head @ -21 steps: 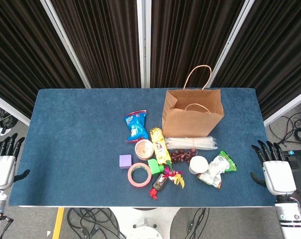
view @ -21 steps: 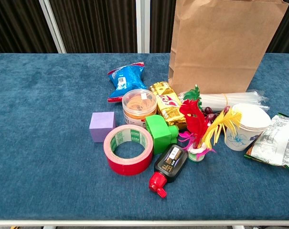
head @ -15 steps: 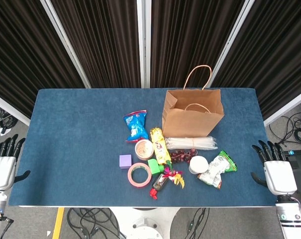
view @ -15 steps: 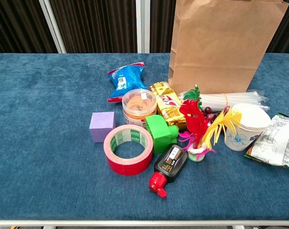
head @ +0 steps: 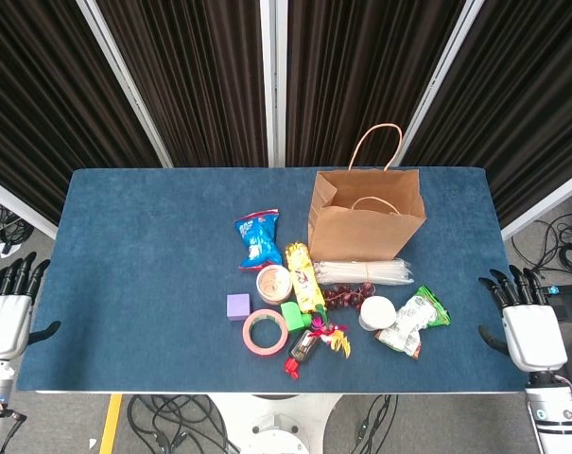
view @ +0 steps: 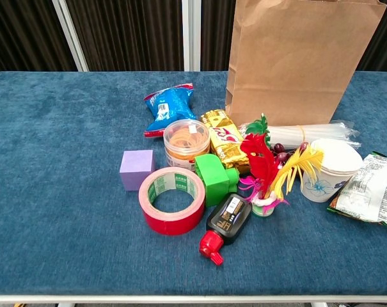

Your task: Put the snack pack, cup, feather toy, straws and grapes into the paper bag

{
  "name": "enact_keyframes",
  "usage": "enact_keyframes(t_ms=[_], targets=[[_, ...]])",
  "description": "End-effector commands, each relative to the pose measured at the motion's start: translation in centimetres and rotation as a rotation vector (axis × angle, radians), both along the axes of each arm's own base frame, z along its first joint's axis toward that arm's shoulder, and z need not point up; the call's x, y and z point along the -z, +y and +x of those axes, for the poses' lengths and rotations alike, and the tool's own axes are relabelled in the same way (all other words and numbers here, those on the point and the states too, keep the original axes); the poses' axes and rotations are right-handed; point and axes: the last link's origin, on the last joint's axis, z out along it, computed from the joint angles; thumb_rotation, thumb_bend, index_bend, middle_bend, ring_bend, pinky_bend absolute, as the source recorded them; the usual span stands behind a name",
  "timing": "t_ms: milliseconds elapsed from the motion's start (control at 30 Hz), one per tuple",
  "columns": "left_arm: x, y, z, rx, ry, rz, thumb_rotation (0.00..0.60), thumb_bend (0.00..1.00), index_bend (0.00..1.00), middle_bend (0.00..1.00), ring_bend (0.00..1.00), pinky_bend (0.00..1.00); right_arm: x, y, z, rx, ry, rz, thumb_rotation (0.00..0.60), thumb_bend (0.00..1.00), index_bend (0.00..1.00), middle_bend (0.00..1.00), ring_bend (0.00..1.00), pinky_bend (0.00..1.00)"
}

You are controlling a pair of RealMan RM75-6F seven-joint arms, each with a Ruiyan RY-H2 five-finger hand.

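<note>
The brown paper bag (head: 366, 219) (view: 302, 57) stands open and upright at the back of the table. In front of it lie the bundled straws (head: 363, 272) (view: 308, 134), dark grapes (head: 342, 295) (view: 281, 150), a white paper cup (head: 376, 312) (view: 327, 163) and the red and yellow feather toy (head: 331, 334) (view: 267, 167). Three snack packs are in view: blue (head: 258, 238) (view: 169, 102), gold (head: 304, 276) (view: 224, 137) and green-white (head: 413, 323) (view: 371, 188). My left hand (head: 4, 317) and right hand (head: 531, 331) hang off the table's ends, fingers apart, holding nothing.
A red tape roll (view: 172, 199), purple cube (view: 137, 169), tub of rubber bands (view: 187, 141), green block (view: 215, 178) and black bottle with a red cap (view: 224, 220) crowd the left of the feather toy. The blue table (head: 144, 246) stretches bare to the left.
Both hands have slipped a little toward the near side of the table. The objects have not moved.
</note>
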Motion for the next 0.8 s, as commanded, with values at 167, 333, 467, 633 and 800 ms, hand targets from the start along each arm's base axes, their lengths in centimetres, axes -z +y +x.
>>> enact_keyframes(t_ms=[167, 333, 467, 633, 800], targets=[[0.2, -0.4, -0.3, -0.001, 0.001, 0.002, 0.6, 0.0, 0.15, 0.07, 0.01, 0.13, 0.9, -0.6, -0.6, 0.0, 0.098, 0.092, 0.6, 0.11, 0.24, 0.19, 0.08, 0.08], [0.2, -0.4, -0.4, 0.007, 0.009, 0.007, 0.6, 0.0, 0.15, 0.07, 0.01, 0.13, 2.3, -2.3, -1.0, -0.061, 0.162, 0.176, 0.6, 0.12, 0.26, 0.22, 0.09, 0.12], [0.1, -0.5, -0.5, 0.012, 0.009, 0.015, 0.6, 0.0, 0.15, 0.07, 0.01, 0.13, 4.0, -3.3, -1.7, -0.071, 0.195, 0.235, 0.6, 0.12, 0.26, 0.23, 0.09, 0.14], [0.1, -0.4, -0.4, 0.034, 0.019, 0.032, 0.6, 0.0, 0.15, 0.07, 0.01, 0.13, 6.1, -4.4, -1.9, -0.066, 0.205, 0.289, 0.6, 0.12, 0.26, 0.23, 0.09, 0.14], [0.3, -0.4, -0.5, 0.032, 0.037, 0.022, 0.6, 0.0, 0.15, 0.07, 0.01, 0.13, 7.7, -5.1, -1.6, -0.092, 0.204, 0.312, 0.6, 0.12, 0.27, 0.22, 0.09, 0.14]])
